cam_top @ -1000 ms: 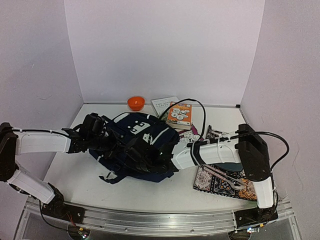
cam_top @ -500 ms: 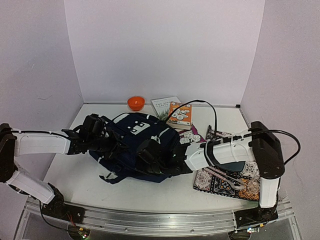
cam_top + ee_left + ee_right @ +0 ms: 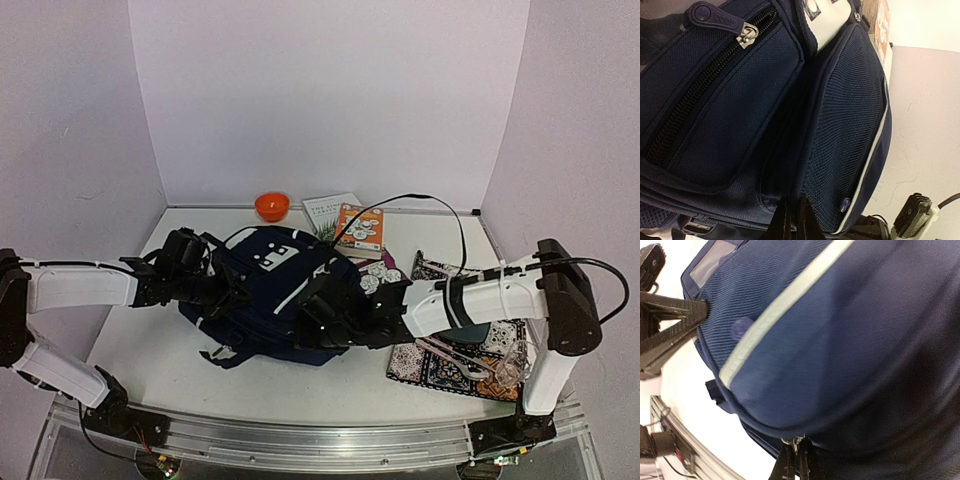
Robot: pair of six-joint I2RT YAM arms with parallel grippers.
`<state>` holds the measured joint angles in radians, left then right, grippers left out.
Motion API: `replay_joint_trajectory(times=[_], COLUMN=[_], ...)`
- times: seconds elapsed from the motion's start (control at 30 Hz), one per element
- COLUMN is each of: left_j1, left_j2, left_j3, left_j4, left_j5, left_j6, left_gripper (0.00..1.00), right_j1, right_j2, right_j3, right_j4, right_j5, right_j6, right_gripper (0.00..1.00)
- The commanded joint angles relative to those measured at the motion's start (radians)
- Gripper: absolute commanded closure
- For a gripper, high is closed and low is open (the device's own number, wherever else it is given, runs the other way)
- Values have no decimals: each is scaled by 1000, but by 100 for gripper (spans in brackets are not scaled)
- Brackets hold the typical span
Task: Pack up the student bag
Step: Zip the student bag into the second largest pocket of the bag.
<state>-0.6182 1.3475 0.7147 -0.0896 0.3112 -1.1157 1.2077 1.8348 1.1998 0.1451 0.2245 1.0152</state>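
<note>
As we read the scene from the left, the left arm (image 3: 80, 285) reaches low across the surface (image 3: 150, 350), and the left jaws are clenched on a fold of fabric at the left edge of the student bag (image 3: 250, 300). That bag lies on its back at the middle of the surface, between the two arms and just in front of an orange bowl (image 3: 271, 206). On the left wrist view its front pocket zip (image 3: 700, 85) appears run shut, with the pull (image 3: 746, 35) parked at one end. Further right, the right jaws are likewise clenched, tips together at the bag's lower edge. The right wrist view shows a small glint of metal between them, which we take for a zip pull, though we cannot confirm it. A pale trim line (image 3: 785, 305) crosses the panel above that grip. Beyond the bag, a white book (image 3: 330, 210) and an orange book (image 3: 360, 228) lie at the back, and a patterned mat (image 3: 440, 368) lies beneath the right arm (image 3: 480, 295); none of these is inside the bag. We judge the step in hand to be opening the main compartment, with packing itself not begun. The next move calls for the right jaws to draw steadily along the zip track while the left jaws hold the fabric taut against that pull. A slipped pinch on so small a tab is the evident risk.
</note>
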Motion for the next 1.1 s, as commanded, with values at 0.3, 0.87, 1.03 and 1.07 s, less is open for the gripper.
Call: replay_joint_trajectory(times=[0.3,0.87,1.03,1.07], left_j1=[99,104,104,104], left_j2=[-146,-131,-136,-137], left_j3=[13,90,80,78], left_j4=[-306,-252,-228,-227], left_j5=[-250,-104,-87,-87], left_j6=[353,225,197,194], left_gripper=[100,100,100,100], right_j1=[-123,-45,-22,-18], right_j2=[-120,120,174,181], right_j3=[43,244,274,280], right_j4=[-297,-33,-35,-35], right_j5=[46,-240,-229,-228], right_j6=[-444,-288,-189,-177], right_gripper=[100,63,60,58])
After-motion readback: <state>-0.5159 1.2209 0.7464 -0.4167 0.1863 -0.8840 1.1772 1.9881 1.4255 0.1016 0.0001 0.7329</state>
